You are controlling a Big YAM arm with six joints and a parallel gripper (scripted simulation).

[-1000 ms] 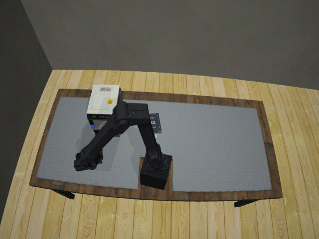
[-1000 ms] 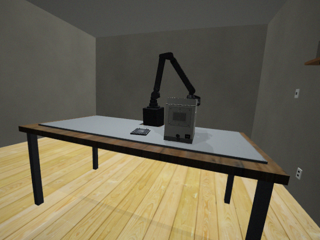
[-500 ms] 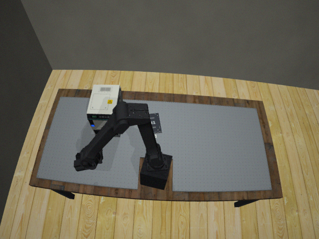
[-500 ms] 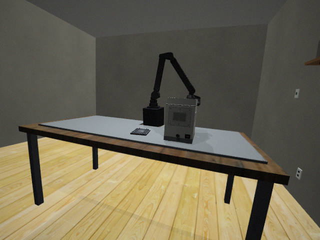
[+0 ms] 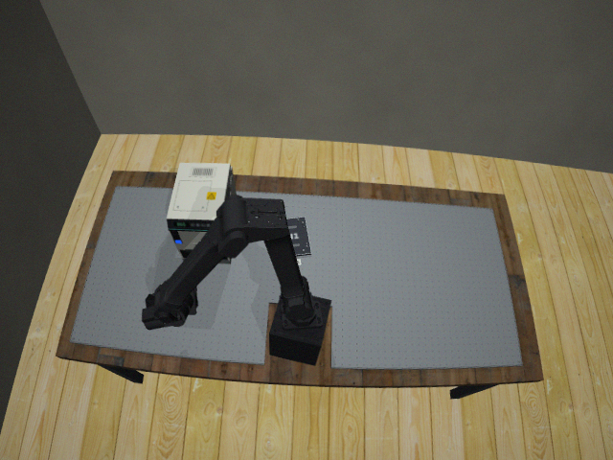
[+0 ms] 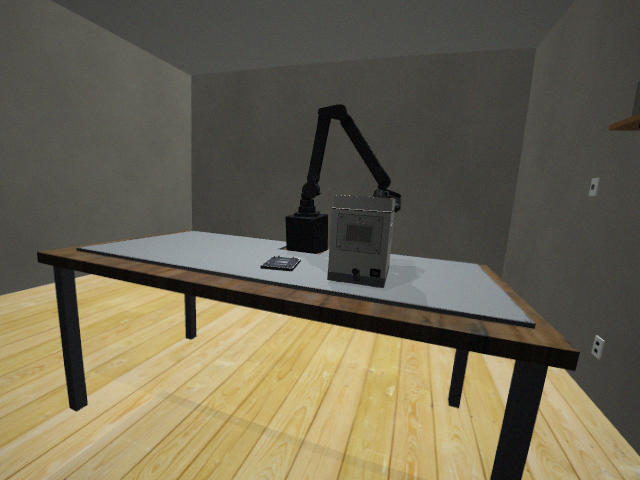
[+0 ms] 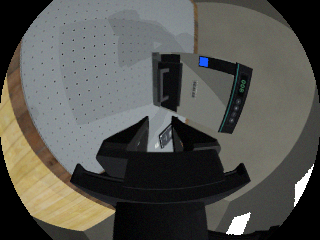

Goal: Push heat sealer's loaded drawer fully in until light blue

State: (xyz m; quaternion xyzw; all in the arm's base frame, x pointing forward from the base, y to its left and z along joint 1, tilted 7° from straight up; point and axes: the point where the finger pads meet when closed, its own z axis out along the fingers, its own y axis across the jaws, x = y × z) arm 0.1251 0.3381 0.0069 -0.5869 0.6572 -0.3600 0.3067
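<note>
Toward the left end of the table (image 5: 524, 297) (image 6: 310, 307) (image 7: 34, 135), as the top view has it, the gripper (image 5: 163, 314) (image 6: 397, 201) (image 7: 160, 120) hangs above the grey perforated mat (image 5: 420, 277) (image 6: 206, 253) (image 7: 45, 75). Its fingers stand partly apart, a modest gap between the tips, and they hold nothing.

Slightly right of it and farther back, the heat sealer (image 5: 195, 185) (image 6: 359, 232) (image 7: 205, 92) stands upright on the mat, close to the back rim. Its light (image 5: 178, 241) (image 7: 203, 62) is blue, and green characters glow on the display (image 5: 181, 224) (image 7: 243, 86). Low on its front, the drawer (image 7: 172, 92) shows a dark face with a handle (image 7: 161, 85); it looks pushed in, well apart from the gripper. The seal sheet and sealing frame are hidden, so their position cannot be told.

Across the middle, the black arm (image 5: 192, 264) (image 6: 361, 147) rises to a high elbow and slopes down to the gripper, partly covering the sealer from above. Right of the sealer, a dark flat plate (image 5: 302, 236) (image 6: 276, 264) (image 7: 165, 136) with pale markings lies on the mat, partly behind the arm. Nearer the front edge, the arm stands on a black block (image 5: 297, 346) (image 6: 306, 237).
</note>
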